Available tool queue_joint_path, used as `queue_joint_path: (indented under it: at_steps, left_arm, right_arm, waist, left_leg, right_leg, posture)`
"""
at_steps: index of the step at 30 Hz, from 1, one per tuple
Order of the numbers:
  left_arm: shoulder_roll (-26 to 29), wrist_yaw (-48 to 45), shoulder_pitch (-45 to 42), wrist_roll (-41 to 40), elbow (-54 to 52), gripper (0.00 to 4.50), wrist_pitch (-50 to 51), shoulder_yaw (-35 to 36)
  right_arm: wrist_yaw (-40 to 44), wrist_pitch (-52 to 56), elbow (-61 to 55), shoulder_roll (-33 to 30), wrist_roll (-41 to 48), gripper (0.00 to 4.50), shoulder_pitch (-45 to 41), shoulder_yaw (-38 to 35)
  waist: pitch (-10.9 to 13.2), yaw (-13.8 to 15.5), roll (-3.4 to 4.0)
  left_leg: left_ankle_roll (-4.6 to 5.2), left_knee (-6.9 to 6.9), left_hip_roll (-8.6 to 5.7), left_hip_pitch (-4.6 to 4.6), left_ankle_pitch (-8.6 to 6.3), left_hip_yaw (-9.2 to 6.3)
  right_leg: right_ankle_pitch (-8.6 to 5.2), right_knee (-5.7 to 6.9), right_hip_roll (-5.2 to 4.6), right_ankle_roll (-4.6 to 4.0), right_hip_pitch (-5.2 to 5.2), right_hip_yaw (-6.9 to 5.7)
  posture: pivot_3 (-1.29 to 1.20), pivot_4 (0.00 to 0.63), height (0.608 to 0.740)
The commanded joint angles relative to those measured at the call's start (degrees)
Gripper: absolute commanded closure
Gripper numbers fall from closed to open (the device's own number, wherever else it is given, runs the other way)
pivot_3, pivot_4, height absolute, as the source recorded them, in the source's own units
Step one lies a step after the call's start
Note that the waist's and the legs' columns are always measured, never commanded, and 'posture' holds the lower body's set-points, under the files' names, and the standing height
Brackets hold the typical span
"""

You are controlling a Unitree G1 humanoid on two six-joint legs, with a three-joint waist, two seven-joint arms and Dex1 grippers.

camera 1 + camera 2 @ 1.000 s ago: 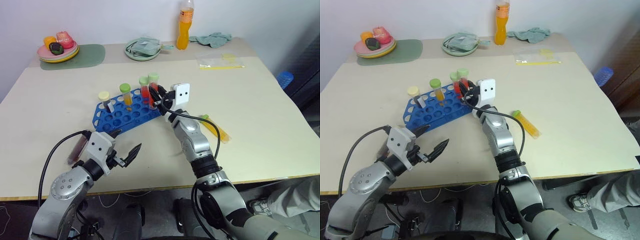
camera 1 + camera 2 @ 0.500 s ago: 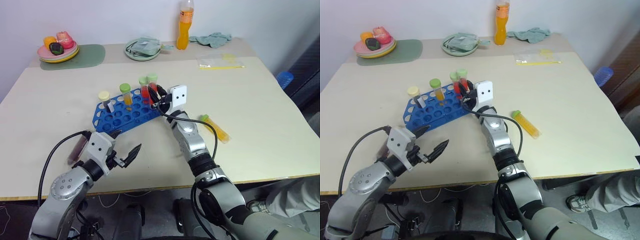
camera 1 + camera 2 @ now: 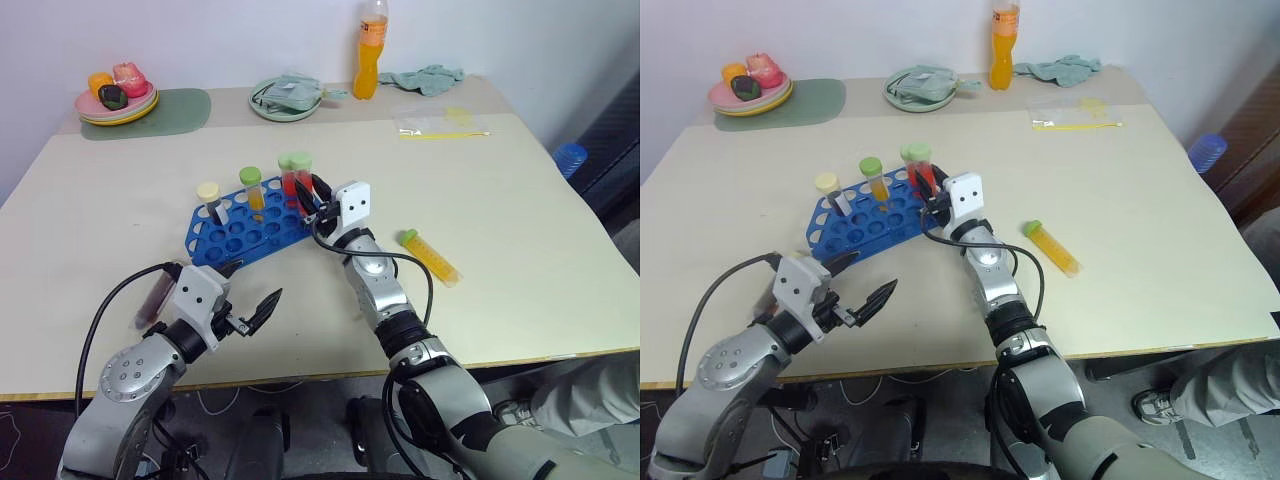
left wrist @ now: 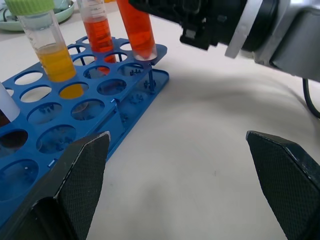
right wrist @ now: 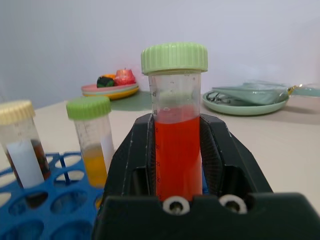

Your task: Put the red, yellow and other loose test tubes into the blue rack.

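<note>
Left-wrist view, nearest: left gripper [image 3: 252, 310] hangs at the near left of the table [image 3: 520, 200], its two black fingers spread wide with nothing between them, pointing toward the near right corner of the blue rack [image 3: 250, 232].
Loose tube, near left: a dark reddish tube [image 3: 155, 298] lies flat on the table just left of the left gripper's wrist, partly hidden by it; its long axis runs near to far.
Right gripper: right gripper [image 3: 931, 196] is clamped on a red tube [image 5: 175, 145] with a green cap, at the right end of the rack.
Key relation: in the left wrist view the red tube's foot [image 4: 142, 50] stands just over the holes at the rack's near right corner, close to upright, leaning a little; whether it has entered a hole I cannot tell. By my reading the coming move is straight down along the tube's long axis.
Rack contents: behind it stand another red tube [image 4: 97, 30], a yellow-filled tube [image 3: 251, 190] and a cream-capped tube [image 3: 209, 200], all upright in the rack.
Loose tube, right: a yellow tube [image 3: 432, 257] with a green cap lies flat, well right of the rack, long axis slanting from far left to near right; the right arm is clearly the nearer one for it.
Risk: if the foot misses the hole, the rim may catch it.
</note>
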Motion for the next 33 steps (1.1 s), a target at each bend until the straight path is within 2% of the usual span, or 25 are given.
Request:
queue_joint_path:
  at_steps: [1,2,4,7,8,11,13,16,19,21,22,25,29,33]
  left_arm:
    - [0.16,-0.13,-0.14,-0.15,-1.45,0.0,-1.04,0.74]
    - [0.2,-0.14,-0.03,-0.16,-1.57,0.0,-0.99,0.76]
    - [0.22,-0.15,0.14,-0.14,-1.66,0.0,-1.0,0.74]
    - [0.16,-0.11,0.26,-0.04,-1.6,0.0,-1.15,0.71]
    - [0.17,-0.12,0.3,-0.01,-1.54,0.0,-1.24,0.77]
    - [0.15,-0.14,0.75,-0.12,-1.31,0.0,-1.63,1.49]
    - [0.05,-0.22,1.43,-0.16,-1.15,0.0,-2.07,1.89]
    - [-0.09,-0.63,2.26,-0.05,-0.63,0.0,-3.01,1.7]
    - [0.09,-2.02,1.98,-0.29,0.05,0.0,-3.49,0.33]
    - [0.58,-3.72,1.23,-0.43,0.45,0.0,-3.57,-1.18]
    - [1.02,-5.1,0.52,-0.51,0.75,0.0,-3.63,-2.34]
    - [2.03,-8.07,-1.3,-0.1,1.75,0.0,-4.31,-5.0]
    - [2.11,-9.82,-3.84,1.38,4.2,0.0,-6.1,-7.94]
    - [1.31,-9.78,-4.63,1.98,5.57,0.0,-7.19,-9.02]
  right_arm:
    - [1.09,-1.97,-0.06,0.88,0.33,3.45,-0.23,0.13]
    - [1.23,-2.1,-0.07,0.89,0.39,2.66,-0.18,0.07]
    - [1.51,-2.11,-1.0,0.78,0.59,1.81,0.02,-0.05]
    - [1.88,-0.91,-5.56,-0.16,0.87,0.27,0.63,-0.13]
    - [2.16,-0.02,-7.77,-0.75,1.02,0.03,0.97,-0.17]
    - [5.42,9.85,-20.84,-5.76,2.72,0.03,3.09,-0.35]
    - [11.45,22.96,-33.58,-11.78,8.28,0.03,5.88,-0.43]
    - [17.31,42.02,-48.23,-22.76,16.46,0.03,9.39,-1.91]
    - [21.65,59.14,-56.93,-36.01,21.43,0.03,9.81,-3.6]
    - [23.4,64.21,-58.27,-43.66,19.61,0.03,8.35,-2.13]
    - [23.35,71.6,-56.58,-46.34,20.57,0.03,5.69,-1.76]
    - [22.79,87.21,-51.56,-50.57,21.12,0.03,-0.49,0.84]
    - [24.36,90.43,-46.35,-55.32,15.4,0.03,-4.74,11.17]
    - [24.82,94.52,-39.07,-54.55,13.46,0.03,-9.5,15.74]
  waist:
    - [0.0,0.0,0.0]
    - [0.0,-0.01,0.0]
    - [0.0,0.0,0.0]
    - [0.0,0.02,0.0]
    - [0.0,0.03,0.01]
    - [0.01,0.25,0.02]
    - [0.01,0.55,0.01]
    - [0.01,0.68,0.01]
    - [0.09,0.58,0.15]
    - [0.08,0.33,0.16]
    - [0.08,0.09,0.16]
    - [0.1,-0.04,0.18]
    - [0.07,0.36,0.17]
    - [0.09,0.42,0.18]
  left_leg:
    - [0.0,0.0,0.0,0.0,0.0,0.0]
    - [0.0,0.0,0.0,0.0,0.0,0.0]
    - [0.0,0.0,0.0,0.0,0.0,0.0]
    - [0.0,0.0,0.0,0.01,0.0,0.0]
    - [0.0,0.0,0.0,0.0,0.0,0.0]
    - [0.0,0.01,-0.01,-0.01,0.0,-0.01]
    - [0.0,0.03,-0.05,-0.05,0.0,-0.05]
    - [0.01,0.03,-0.08,-0.05,0.0,-0.06]
    - [0.01,0.04,-0.07,-0.03,-0.01,-0.07]
    - [0.02,0.04,-0.07,0.0,0.0,-0.02]
    - [0.02,0.03,-0.06,0.02,0.0,-0.02]
    - [0.03,0.02,-0.03,0.07,0.0,0.06]
    - [0.03,0.02,-0.01,0.03,-0.01,0.04]
    - [0.06,0.05,-0.07,-0.06,-0.03,0.08]
  right_leg:
    - [0.0,0.0,0.0,0.0,0.0,0.0]
    - [0.0,0.0,0.0,0.0,0.0,0.0]
    - [0.0,0.0,0.0,0.0,0.0,0.0]
    - [0.0,0.0,0.0,0.0,0.0,0.0]
    - [0.0,0.0,0.0,0.0,0.0,0.0]
    - [0.0,0.0,-0.03,0.0,0.0,0.0]
    - [0.0,-0.02,-0.08,0.01,0.02,-0.01]
    - [-0.01,-0.07,-0.12,0.02,0.06,-0.02]
    - [-0.02,-0.05,-0.09,0.0,0.08,-0.02]
    - [-0.03,-0.05,-0.08,-0.01,0.09,-0.01]
    - [-0.03,-0.06,-0.06,-0.02,0.1,-0.01]
    - [-0.05,-0.04,0.0,-0.05,0.08,0.03]
    - [-0.05,-0.09,0.0,-0.06,0.08,0.01]
    - [-0.04,-0.16,-0.1,-0.03,0.06,0.0]
  posture:
    - [0.0,0.15,0.74]
    - [0.0,0.15,0.74]
    - [0.0,0.15,0.74]
    - [0.0,0.15,0.74]
    - [0.0,0.15,0.74]
    - [0.0,0.15,0.74]
    - [0.0,0.15,0.74]
    - [0.0,0.15,0.74]
    - [0.0,0.15,0.74]
    - [0.0,0.15,0.74]
    - [0.0,0.15,0.74]
    - [0.0,0.15,0.74]
    - [0.0,0.15,0.74]
    - [0.0,0.15,0.74]
